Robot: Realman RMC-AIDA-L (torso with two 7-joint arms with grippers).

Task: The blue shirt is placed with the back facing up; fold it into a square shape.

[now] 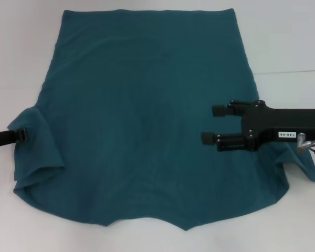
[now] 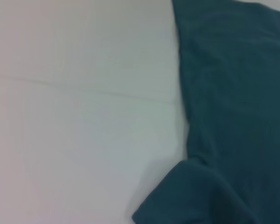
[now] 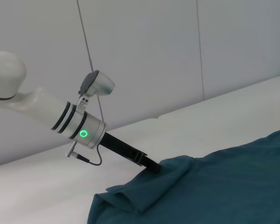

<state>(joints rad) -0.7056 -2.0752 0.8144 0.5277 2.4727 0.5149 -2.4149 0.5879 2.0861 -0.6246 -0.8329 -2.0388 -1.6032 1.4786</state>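
Observation:
The blue shirt (image 1: 142,115) lies spread flat on the white table, hem at the far side and neckline near me. My left gripper (image 1: 22,135) reaches in from the left edge. It is shut on the left sleeve (image 1: 34,142), which is bunched on the table. In the right wrist view the fabric (image 3: 224,186) rises in a ridge where the left gripper (image 3: 154,165) enters it. My right gripper (image 1: 207,124) hovers open over the shirt's right side, fingers pointing left with nothing between them. The right sleeve (image 1: 300,167) lies flat under its wrist.
The white table (image 1: 289,37) extends beyond the shirt on the left, right and far sides, with a seam line across it (image 2: 84,86). A pale wall (image 3: 177,56) stands behind the left arm.

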